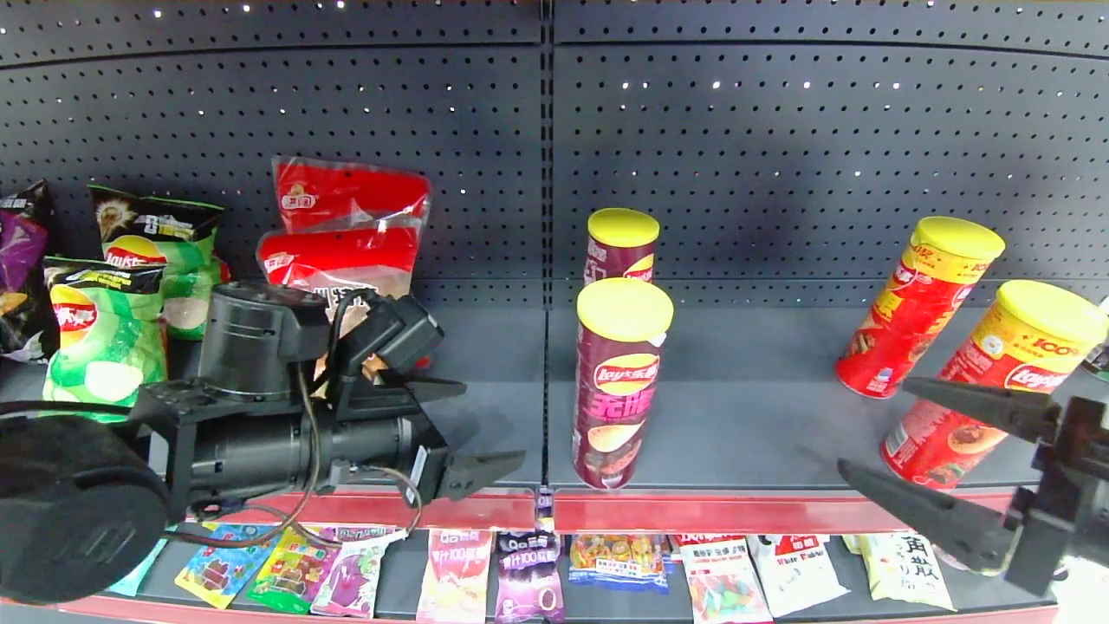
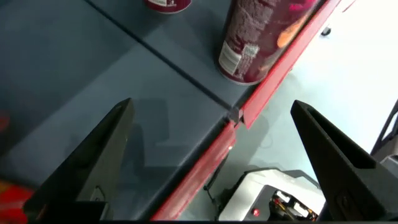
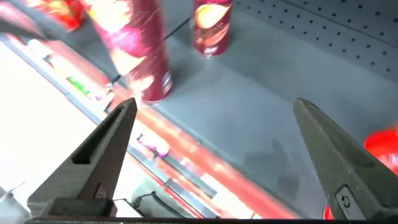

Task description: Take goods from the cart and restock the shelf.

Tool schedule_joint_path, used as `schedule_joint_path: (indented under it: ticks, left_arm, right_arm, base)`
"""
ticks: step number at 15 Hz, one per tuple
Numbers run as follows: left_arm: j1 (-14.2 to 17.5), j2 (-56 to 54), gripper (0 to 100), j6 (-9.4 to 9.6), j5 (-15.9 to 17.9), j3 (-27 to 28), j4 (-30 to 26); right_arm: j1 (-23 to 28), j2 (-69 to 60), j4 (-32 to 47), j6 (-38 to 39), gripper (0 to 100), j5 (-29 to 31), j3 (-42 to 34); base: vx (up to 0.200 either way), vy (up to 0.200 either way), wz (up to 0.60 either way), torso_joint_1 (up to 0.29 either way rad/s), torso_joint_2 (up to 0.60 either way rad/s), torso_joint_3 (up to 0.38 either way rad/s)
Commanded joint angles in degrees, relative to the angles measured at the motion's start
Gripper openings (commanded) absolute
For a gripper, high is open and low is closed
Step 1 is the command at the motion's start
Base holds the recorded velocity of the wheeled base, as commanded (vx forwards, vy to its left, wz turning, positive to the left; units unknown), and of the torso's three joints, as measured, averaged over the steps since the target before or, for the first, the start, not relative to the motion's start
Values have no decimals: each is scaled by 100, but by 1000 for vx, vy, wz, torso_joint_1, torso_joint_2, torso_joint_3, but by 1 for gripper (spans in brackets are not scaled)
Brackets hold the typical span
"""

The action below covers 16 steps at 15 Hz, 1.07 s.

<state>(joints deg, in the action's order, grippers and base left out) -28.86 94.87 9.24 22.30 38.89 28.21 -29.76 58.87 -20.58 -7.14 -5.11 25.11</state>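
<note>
Your left hand (image 1: 491, 422) is open and holds nothing. It sits over the front edge of the shelf (image 1: 745, 407), at 9 o'clock of the front purple can (image 1: 619, 390) and apart from it, with its fingers (image 2: 93, 162) spread wide. That can stands upright just behind the red strip (image 1: 693, 511) on the shelf lip. It has a yellow lid and a label with a yellow-and-red oval logo above pink characters, and in the left wrist view a pale printed panel shows near its base. The rear purple can (image 1: 621, 247), with the same lid and colours, stands at 12 o'clock of it, near the pegboard (image 1: 780, 156). Two red cans (image 1: 923, 303) with yellow lids and yellow-and-red labels stand at 2 to 3 o'clock, well apart from the purple pair. Your right hand (image 1: 873, 426) is also open and empty. It is at 4 o'clock of the front purple can, out over the shelf lip, with the nearer red can just beyond its upper finger; you cannot tell whether they touch. At 10 o'clock, behind the left hand, red bags (image 1: 346, 225) lean on the pegboard. Green bags (image 1: 104, 338) stand at 9 o'clock, with a dark purple bag (image 1: 22, 269) at the far edge. Small bright packets (image 1: 606, 572) lie in a row along the lower shelf (image 1: 398, 581) at 6 o'clock, their print too small to read.
</note>
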Motion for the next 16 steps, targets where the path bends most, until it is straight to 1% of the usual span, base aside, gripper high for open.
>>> schedule_joint_path:
  ticks: [1,3,4,5,6,8,11,12,14,16]
  left_arm:
    - [-94,480,100,-1,-6,224,0]
    - [-208,726,100,-10,-6,374,9]
    - [-243,867,100,-1,-15,515,0]
    - [-243,946,100,-1,-50,602,0]
    - [-235,1007,100,-10,-129,629,0]
    - [-226,1043,100,-10,-182,629,0]
    - [-235,1113,100,-10,-261,655,0]
    - [-243,1218,100,-10,-454,831,-44]
    - [-261,1341,100,-19,-454,998,-52]
    - [-314,1385,100,-19,-454,1007,-52]
  right_arm:
    - [-13,-1246,-8,2,100,54,-525]
    - [146,-1633,19,11,100,63,-613]
    - [295,-1782,194,90,100,54,-586]
    - [374,-1914,414,169,100,54,-516]
    - [392,-2011,572,205,100,54,-446]
    - [401,-2169,810,257,100,63,-384]
    - [401,-2239,889,284,100,63,-367]
    - [409,-2239,898,284,100,71,-367]
    - [488,-2231,898,284,100,63,-376]
    - [524,-2239,898,284,100,71,-367]
  base:
    - [0,0,0,0,0,0]
    - [0,0,0,0,0,0]
    - [0,0,0,0,0,0]
    - [0,0,0,0,0,0]
    - [0,0,0,0,0,0]
    - [0,0,0,0,0,0]
    - [0,0,0,0,0,0]
    - [0,0,0,0,0,0]
    - [0,0,0,0,0,0]
    - [0,0,0,0,0,0]
